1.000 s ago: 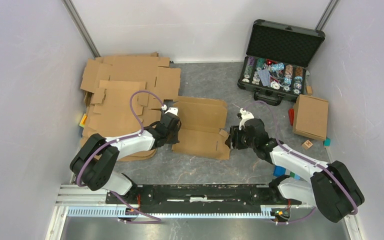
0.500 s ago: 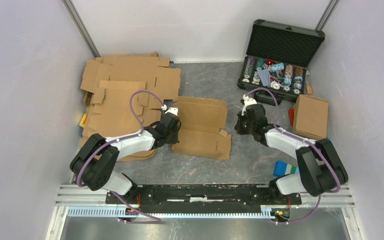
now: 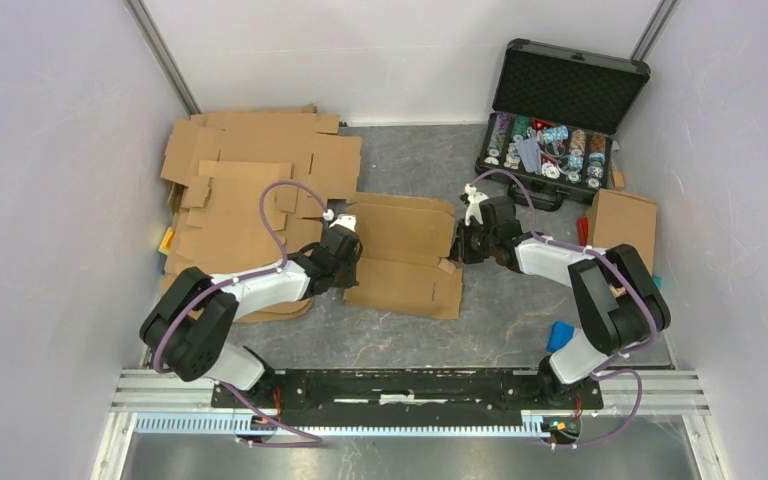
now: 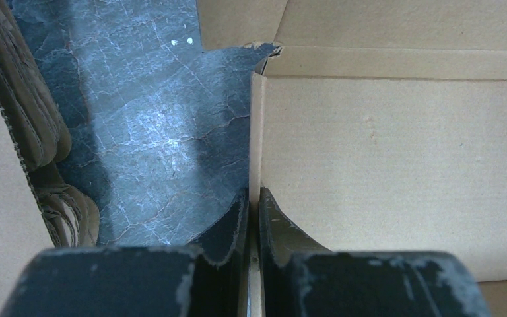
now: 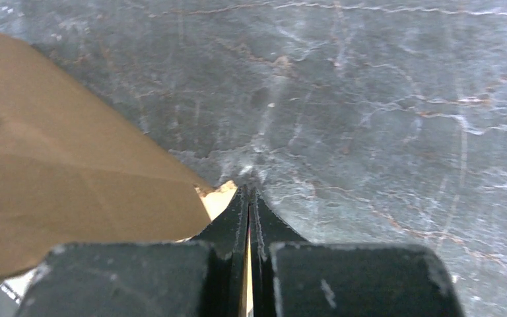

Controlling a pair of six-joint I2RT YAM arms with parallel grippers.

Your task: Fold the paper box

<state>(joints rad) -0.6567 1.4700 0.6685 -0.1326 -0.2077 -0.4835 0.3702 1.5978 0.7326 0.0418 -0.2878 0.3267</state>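
Observation:
The paper box is a half-folded brown cardboard sheet lying in the middle of the grey table. My left gripper is at its left side, shut on the upright left wall. In the left wrist view the fingers pinch that thin cardboard edge, with the box's inner panel to the right. My right gripper is at the box's right edge and shut. In the right wrist view its fingertips are pressed together with nothing between them, and a cardboard flap lies just to their left.
A stack of flat cardboard blanks lies at the back left, its edges close beside my left gripper. An open black case of poker chips stands at the back right. A finished box and a blue block are on the right.
My right gripper has shut and moved from the box's near right corner toward the back along its right edge. The left gripper has kept its grip and not moved.

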